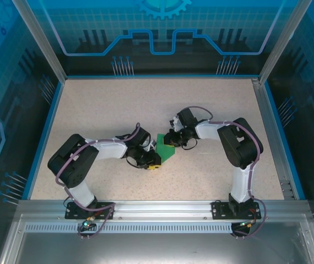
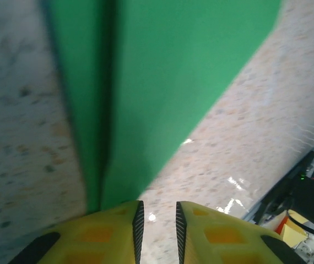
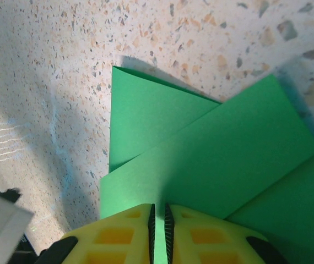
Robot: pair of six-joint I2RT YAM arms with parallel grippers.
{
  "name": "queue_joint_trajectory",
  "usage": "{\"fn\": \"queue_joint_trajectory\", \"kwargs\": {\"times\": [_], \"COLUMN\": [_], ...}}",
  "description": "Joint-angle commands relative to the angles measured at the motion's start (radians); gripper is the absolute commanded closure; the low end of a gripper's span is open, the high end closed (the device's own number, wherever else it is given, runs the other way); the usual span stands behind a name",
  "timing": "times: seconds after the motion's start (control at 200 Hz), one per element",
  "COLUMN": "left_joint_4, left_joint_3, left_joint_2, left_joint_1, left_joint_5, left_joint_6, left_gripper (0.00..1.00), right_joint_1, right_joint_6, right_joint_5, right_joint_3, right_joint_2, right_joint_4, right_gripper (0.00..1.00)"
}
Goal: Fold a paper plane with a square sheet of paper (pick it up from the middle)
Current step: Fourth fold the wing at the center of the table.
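Green paper (image 3: 212,159) pinched in right gripper (image 3: 158,220).

Green paper (image 1: 166,149), partly folded, overlapping flaps

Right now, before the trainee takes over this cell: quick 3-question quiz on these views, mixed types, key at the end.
1. True or false: the green paper lies as one flat, unfolded square.
2. In the left wrist view, what shows through the gap between the left gripper's fingers? A) the table B) green paper C) a cable
3. Fill in: the ___ gripper's jaws are closed on the paper's edge.

Key
1. False: folded layers overlap, with angled flap edges.
2. A: the paper runs up to the left-hand finger, not into the gap.
3. Right: the right gripper pinches the paper.
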Motion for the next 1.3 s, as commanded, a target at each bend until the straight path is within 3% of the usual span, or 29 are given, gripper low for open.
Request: {"fn": "queue_joint_trajectory", "kwargs": {"times": [0.0,0.42,0.625,0.71,0.91,1.0,1.296], "left_joint_4": [-0.036,-0.101,-0.183,-0.224,-0.232,-0.237,-0.263], "left_joint_3": [-0.05,-0.118,-0.047,0.006,0.109,0.147,0.237], "left_joint_2": [0.018,-0.171,-0.286,-0.27,-0.176,-0.137,-0.011], "left_joint_1": [-0.004,0.002,0.037,0.042,0.042,0.04,0.035], "left_joint_5": [-0.004,-0.09,-0.235,-0.298,-0.296,-0.295,-0.291], "left_joint_6": [0.021,0.018,0.02,0.035,0.082,0.102,0.142], "left_gripper": [0.74,0.76,0.71,0.69,0.61,0.55,0.53], "right_joint_1": [0.011,0.011,0.016,0.016,-0.01,-0.036,-0.016], "right_joint_6": [-0.005,-0.013,-0.02,-0.026,-0.012,0.017,0.078], "right_joint_5": [0.08,0.057,0.04,0.071,0.206,0.19,0.128], "right_joint_3": [-0.029,-0.015,0.025,0.034,-0.052,-0.128,-0.23], "right_joint_2": [0.052,0.039,-0.054,-0.114,-0.263,-0.301,-0.307], "right_joint_4": [-0.057,-0.06,-0.091,-0.127,-0.178,-0.145,-0.048], "right_gripper": [0.83,0.81,0.75,0.72,0.61,0.58,0.54]}}
